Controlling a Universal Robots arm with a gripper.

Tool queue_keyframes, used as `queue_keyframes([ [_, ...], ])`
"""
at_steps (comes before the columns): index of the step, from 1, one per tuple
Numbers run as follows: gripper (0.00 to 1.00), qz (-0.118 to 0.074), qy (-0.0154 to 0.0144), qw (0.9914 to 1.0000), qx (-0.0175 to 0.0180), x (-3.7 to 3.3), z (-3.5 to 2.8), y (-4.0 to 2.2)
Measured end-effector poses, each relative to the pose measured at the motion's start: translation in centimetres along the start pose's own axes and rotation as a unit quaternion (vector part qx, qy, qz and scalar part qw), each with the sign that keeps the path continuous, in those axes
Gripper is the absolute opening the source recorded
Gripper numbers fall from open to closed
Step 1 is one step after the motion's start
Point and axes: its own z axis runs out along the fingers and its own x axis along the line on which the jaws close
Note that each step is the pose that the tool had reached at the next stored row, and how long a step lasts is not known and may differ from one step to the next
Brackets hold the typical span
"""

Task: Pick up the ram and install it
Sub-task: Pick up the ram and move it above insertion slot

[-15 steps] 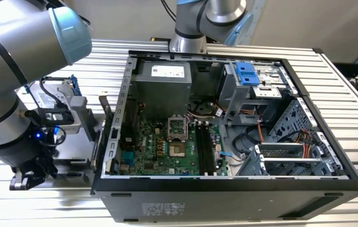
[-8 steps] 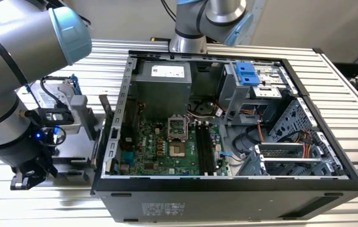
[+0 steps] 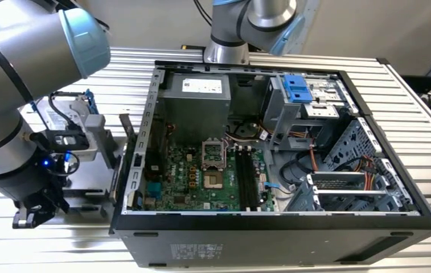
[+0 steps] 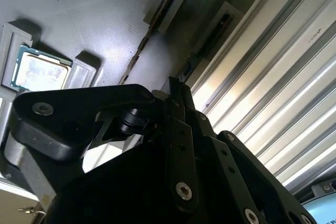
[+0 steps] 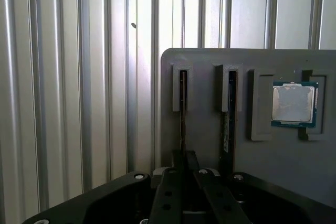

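Gripper at the ram in a gray tray.
The fingers are drawn close together, clamped on the near end of the ram. The ram stands on edge in the tray slot farther from the processor chip, on the slatted desk.

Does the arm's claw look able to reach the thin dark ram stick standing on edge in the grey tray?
Probably yes. In the first wrist view the claw lines up with the thin dark ram stick in the grey tray, with nothing between them.
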Motion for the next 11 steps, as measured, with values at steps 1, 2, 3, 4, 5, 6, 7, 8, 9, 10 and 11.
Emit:
queue_keyframes([
  [1, 0.0, 0.0, 0.0001, 1.0, -0.0001, 0.0, -0.13, 0.0],
  [2, 0.0, 0.0, 0.0002, 1.0, -0.0002, 0.0, -0.3, 0.01],
  [3, 0.0, 0.0, 0.0002, 1.0, -0.0002, -0.01, -0.48, 0.01],
  [4, 0.0, 0.0, 0.0002, 1.0, -0.0001, -0.01, -0.7, 0.01],
  [5, 0.0, 0.001, 0.0002, 1.0, -0.0002, -0.02, -0.95, 0.01],
  [6, 0.0, 0.001, 0.0002, 1.0, -0.0002, -0.02, -1.2, 0.01],
  [7, 0.0, 0.001, 0.0002, 1.0, -0.0002, -0.03, -1.45, 0.01],
  [8, 0.0, 0.001, 0.0002, 1.0, -0.0002, -0.03, -1.71, 0.02],
  [9, 0.0, 0.001, 0.0002, 1.0, -0.0002, -0.04, -1.92, 0.01],
  [10, 0.0, 0.001, 0.0002, 1.0, -0.0001, -0.04, -2.09, 0.02],
  [11, 0.0, 0.001, 0.0002, 1.0, -0.0002, -0.05, -2.28, 0.01],
])
